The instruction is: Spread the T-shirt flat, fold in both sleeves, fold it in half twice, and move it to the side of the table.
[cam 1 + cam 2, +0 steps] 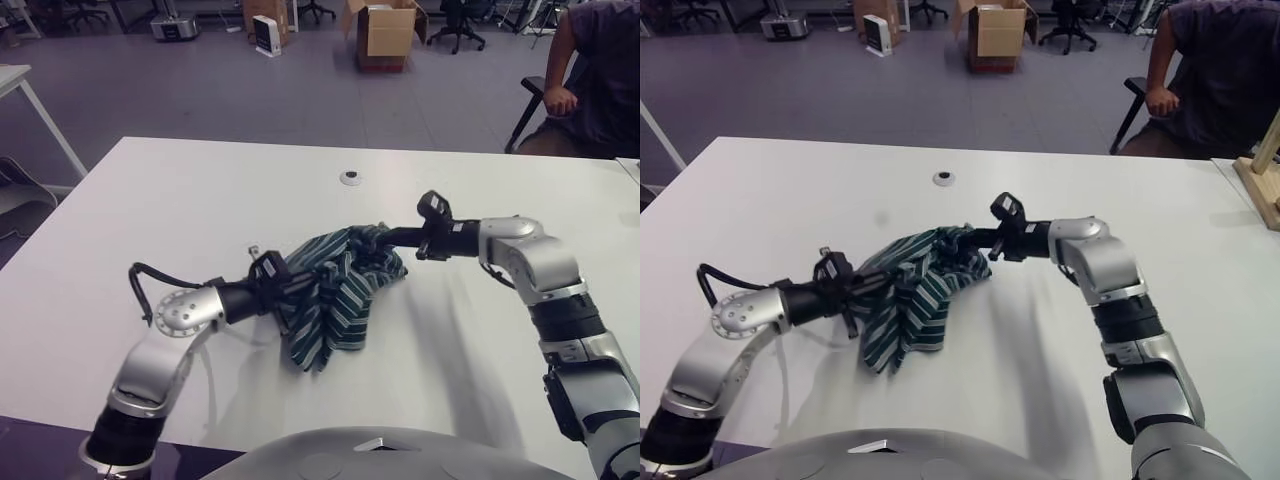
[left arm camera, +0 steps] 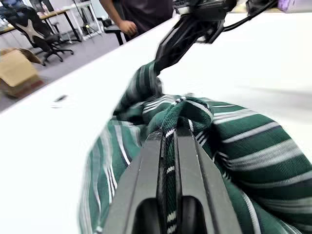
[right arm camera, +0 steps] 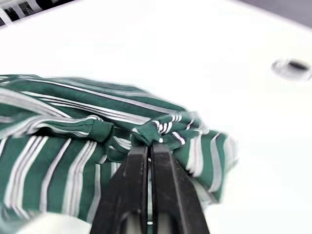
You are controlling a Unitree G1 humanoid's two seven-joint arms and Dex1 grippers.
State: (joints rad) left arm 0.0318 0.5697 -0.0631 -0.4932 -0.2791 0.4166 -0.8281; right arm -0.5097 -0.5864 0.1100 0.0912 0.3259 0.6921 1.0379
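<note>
We see the T-shirt (image 1: 335,290), dark green with white stripes, bunched into a crumpled heap near the middle of the white desk (image 1: 180,200), a little toward the near edge. It is not spread. The cloth is gathered in folds, and part of it is lifted between the two arms. A loose end hangs down toward the desk on the near side, and we cannot tell whether it touches.

The left claw (image 2: 168,136) comes in from the robot's left, and we find its two dark fingers (image 2: 139,185) clenched on a fold of the T-shirt. In the left wrist view a striped hem runs straight into the narrow slit between them. The right claw (image 3: 148,146) reaches in from the robot's right to the far side of the heap, and it too is clenched on the T-shirt. In the right wrist view its fingers (image 3: 131,185) press together on a pinched ridge of fabric with a banded edge. The two claws are near each other, with the bundle of cloth slung between them.

Farther back on the desk, well apart from the T-shirt, we notice a small round disc (image 1: 350,178). Beyond the desk, on the floor of the room, stands an open cardboard box (image 1: 385,35), with office chairs (image 1: 455,20) close by it.
</note>
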